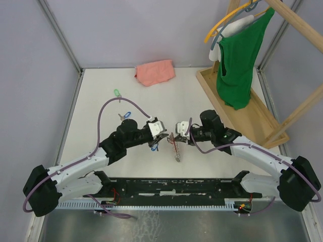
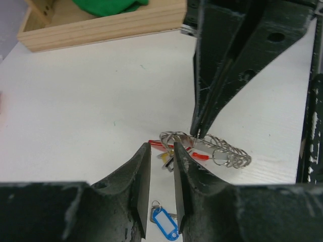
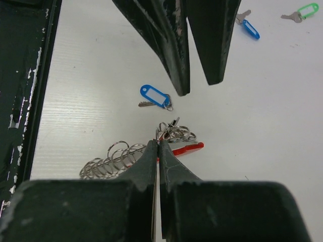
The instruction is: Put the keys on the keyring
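The keyring (image 1: 176, 151) is a cluster of silver rings (image 3: 180, 134) with a red tag (image 3: 185, 149), held up above the white table between my two grippers. My right gripper (image 3: 158, 143) is shut, its tips pinching one ring of the cluster, as the left wrist view also shows (image 2: 199, 132). My left gripper (image 2: 161, 147) stands just beside the cluster, jaws a little apart and holding nothing. A blue-tagged key (image 2: 165, 222) lies flat on the table under it (image 3: 154, 96). Farther left lie a second blue key (image 1: 126, 115) and a green key (image 1: 117, 93).
A pink cloth (image 1: 155, 72) sits at the back of the table. At the right stands a wooden rack (image 1: 242, 108) with a green shirt (image 1: 239, 55) on a hanger. A black rail (image 1: 176, 186) runs along the near edge.
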Controlling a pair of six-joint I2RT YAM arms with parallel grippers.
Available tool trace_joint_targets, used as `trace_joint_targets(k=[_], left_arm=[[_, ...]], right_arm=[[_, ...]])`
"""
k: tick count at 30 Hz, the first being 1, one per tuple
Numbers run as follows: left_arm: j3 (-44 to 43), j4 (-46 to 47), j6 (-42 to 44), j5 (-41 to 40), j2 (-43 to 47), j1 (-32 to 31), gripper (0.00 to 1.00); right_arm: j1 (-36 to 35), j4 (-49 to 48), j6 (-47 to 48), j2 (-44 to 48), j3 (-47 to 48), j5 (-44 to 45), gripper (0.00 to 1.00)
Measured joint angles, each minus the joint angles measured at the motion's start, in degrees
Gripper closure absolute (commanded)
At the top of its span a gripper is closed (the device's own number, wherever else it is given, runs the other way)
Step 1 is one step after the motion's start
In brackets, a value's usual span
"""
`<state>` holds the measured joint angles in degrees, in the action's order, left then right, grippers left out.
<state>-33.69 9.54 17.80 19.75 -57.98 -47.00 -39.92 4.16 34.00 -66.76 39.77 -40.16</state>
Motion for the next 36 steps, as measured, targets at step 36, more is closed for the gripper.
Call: trace_joint_targets(k=[36], left_arm=[[-22.1,-32.09,-29.55,-33.79,-36.81,-5.46,0.64]], right_arm=[[0.61,-27.21,-12.17,19.74,-21.94,20.06,0.99]])
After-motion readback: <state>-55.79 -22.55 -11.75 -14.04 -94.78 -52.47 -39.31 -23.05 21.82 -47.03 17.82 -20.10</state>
